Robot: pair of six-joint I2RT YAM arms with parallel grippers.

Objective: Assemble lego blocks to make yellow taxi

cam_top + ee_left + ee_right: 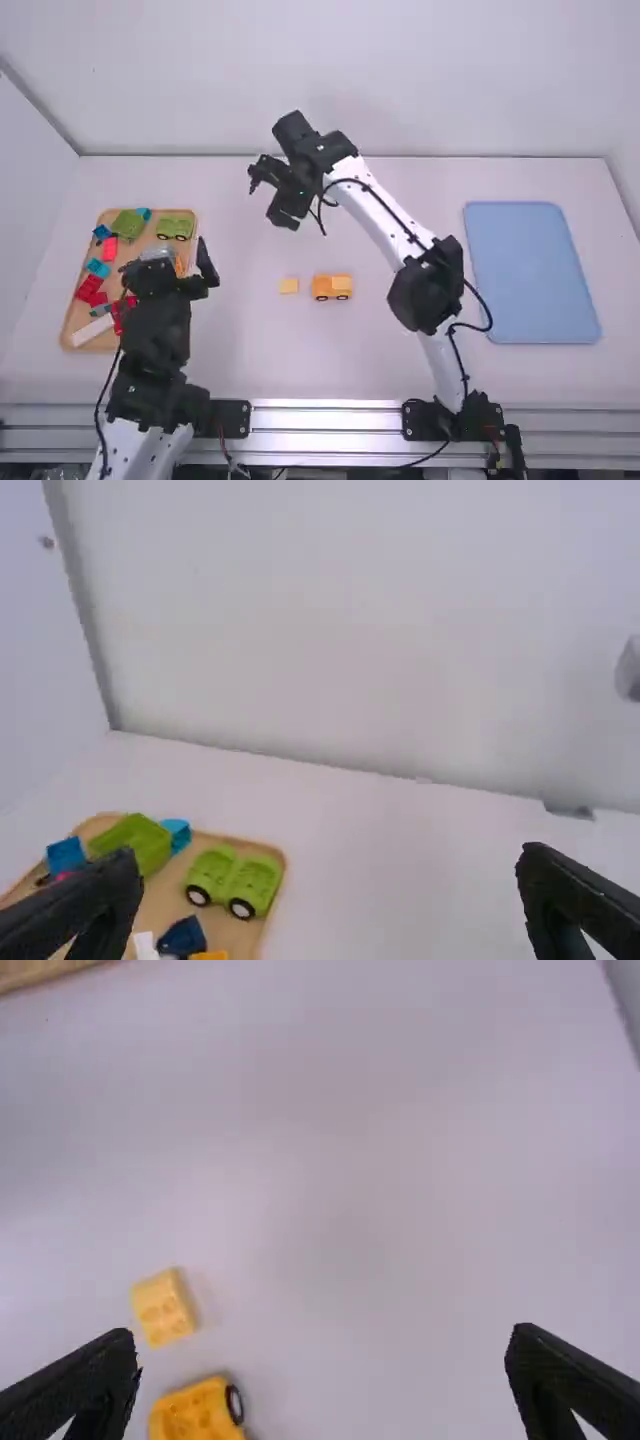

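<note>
L gripper (168, 262), jaws wide, is by the tan wooden tray (151, 229) of mixed-colour plastic blocks. R gripper (271, 195), jaws also wide, is above the white table (240, 350), far side. Orange-yellow wheeled plastic car (322, 289) sits mid-table, prob. w/ paler block on R end; small pale-yellow square plastic block (289, 286) near, to its L, apart.

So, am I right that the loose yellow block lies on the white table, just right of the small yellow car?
Not quite: the loose yellow block lies on the white table, but just left of the small yellow car, as the high view shows.
</note>
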